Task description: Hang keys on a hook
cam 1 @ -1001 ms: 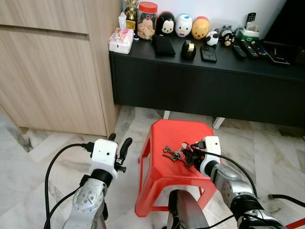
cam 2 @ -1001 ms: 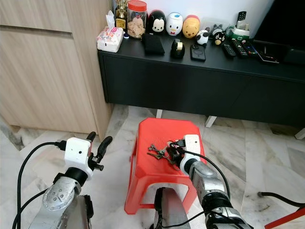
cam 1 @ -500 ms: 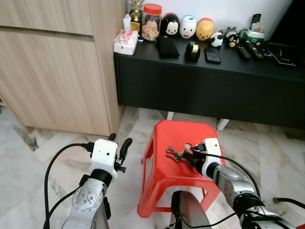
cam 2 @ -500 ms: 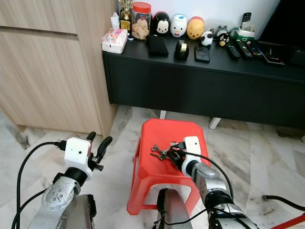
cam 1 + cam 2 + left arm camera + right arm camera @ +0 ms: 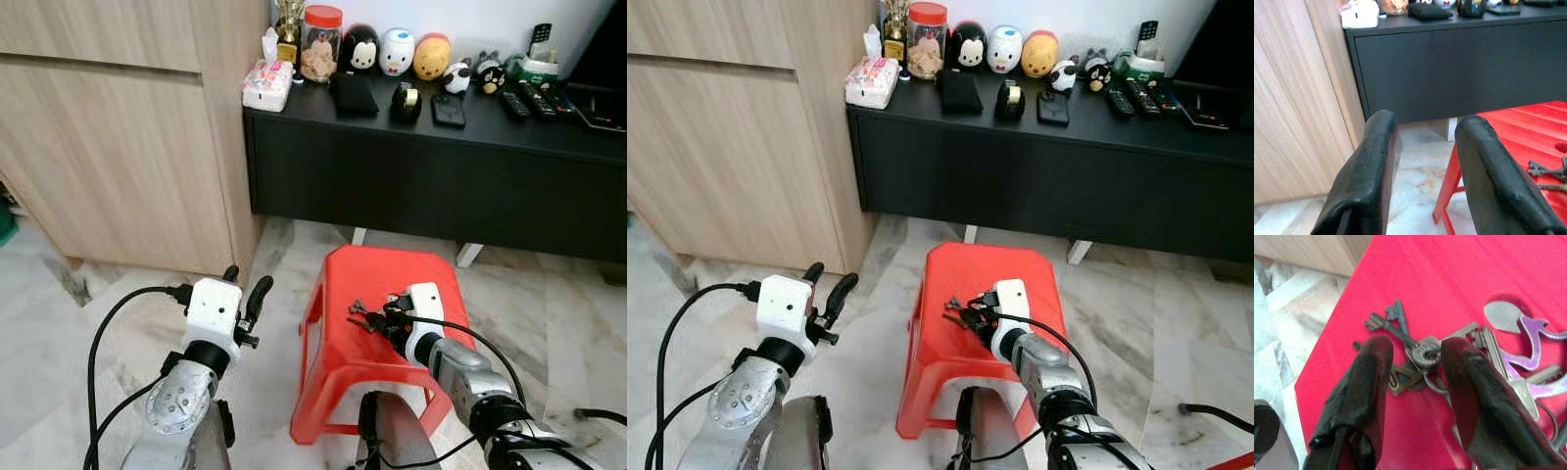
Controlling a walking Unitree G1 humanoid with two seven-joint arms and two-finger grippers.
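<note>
A bunch of keys [image 5: 363, 315] on a ring, with a purple bottle-opener charm, lies on top of a red plastic stool [image 5: 392, 269]. My right gripper [image 5: 388, 316] is low over the stool, open. In the right wrist view its two fingers [image 5: 1374, 367] stand on either side of the key ring [image 5: 1425, 355], touching nothing that I can make out. My left gripper [image 5: 245, 285] is held up to the left of the stool, open and empty. Its wrist view looks past the fingers [image 5: 1376, 161] at the stool's edge [image 5: 1528, 127] and the keys [image 5: 1547, 171].
A long black low cabinet [image 5: 441, 176] stands behind the stool, carrying a tissue pack [image 5: 267, 86], a jar, toy figures and remotes. A wooden cupboard [image 5: 118, 147] fills the left. Marble floor [image 5: 549, 304] surrounds the stool. A black cable [image 5: 108, 333] loops by my left arm.
The whole picture has shifted a little, so the camera moved. My right gripper has stayed open over the keys, and the left gripper has kept its pose.
</note>
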